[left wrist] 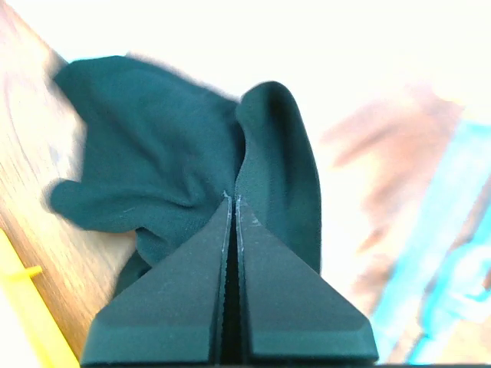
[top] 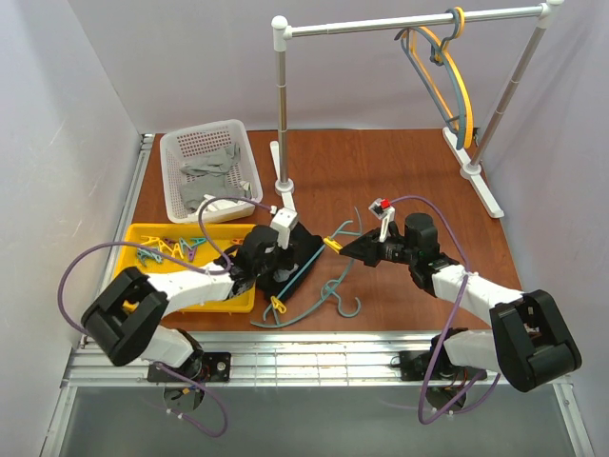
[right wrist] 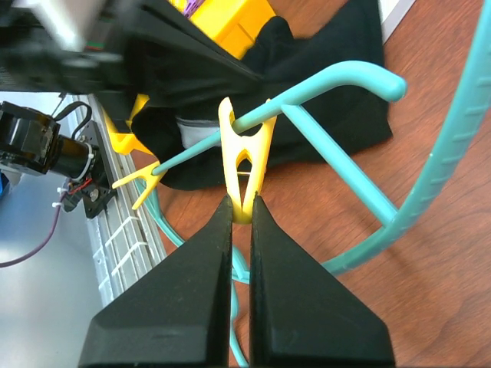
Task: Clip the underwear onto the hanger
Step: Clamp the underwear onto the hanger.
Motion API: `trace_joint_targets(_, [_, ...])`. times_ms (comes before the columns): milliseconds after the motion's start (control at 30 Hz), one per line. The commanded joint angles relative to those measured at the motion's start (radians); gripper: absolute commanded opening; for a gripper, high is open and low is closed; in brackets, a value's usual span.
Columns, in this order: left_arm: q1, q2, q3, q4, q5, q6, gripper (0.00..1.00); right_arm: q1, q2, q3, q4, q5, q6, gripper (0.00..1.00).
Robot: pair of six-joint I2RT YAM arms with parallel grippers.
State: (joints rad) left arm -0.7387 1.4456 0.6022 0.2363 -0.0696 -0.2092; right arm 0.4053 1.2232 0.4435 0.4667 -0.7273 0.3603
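Underwear (left wrist: 169, 146) pinched in left pincer (left wrist: 232, 198) (right pincer (right wrist: 241, 205) holds clip (right wrist: 244, 146)).

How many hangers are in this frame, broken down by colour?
Teal hanger: 1, lying on the table
Yellow hanger: 1, hooked on the rail
Grey-blue hanger: 1, on the same rail
Total: 3

the left arm (top: 186, 286) and right arm (top: 466, 284) have white link shells and bulky black joints. a purple cable (top: 68, 276) loops along each. the left end effector (left wrist: 232, 199) and right end effector (right wrist: 241, 201) have matte black wedge fingers.
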Motion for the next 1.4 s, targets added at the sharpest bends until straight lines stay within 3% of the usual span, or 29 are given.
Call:
trace_joint_targets(0, [-0.019, -0.126, -0.053, 0.168, -0.035, 0.045, 0.00, -0.002, 0.010, 0.037, 0.026, -0.026, 0.006, 0.01])
trace_joint_targets(133, [-0.036, -0.218, -0.119, 0.253, -0.029, 0.063, 0.00, -0.002, 0.013, 0.035, 0.029, -0.024, 0.009, 0.01])
trace_joint_targets(333, [-0.067, -0.214, -0.165, 0.349, -0.045, 0.102, 0.00, 0.000, 0.015, 0.043, 0.038, -0.035, 0.035, 0.01])
trace_joint_targets(667, [-0.209, -0.237, -0.243, 0.601, -0.206, 0.244, 0.00, 0.043, 0.067, 0.067, 0.058, -0.049, 0.120, 0.01])
trace_joint_targets(1067, [-0.280, -0.102, -0.258, 0.751, -0.397, 0.451, 0.00, 0.061, 0.016, 0.067, 0.064, -0.029, 0.164, 0.01])
trace_joint_targets(1367, [-0.347, -0.030, -0.355, 1.043, -0.421, 0.612, 0.00, 0.061, 0.052, 0.075, 0.061, -0.015, 0.203, 0.01])
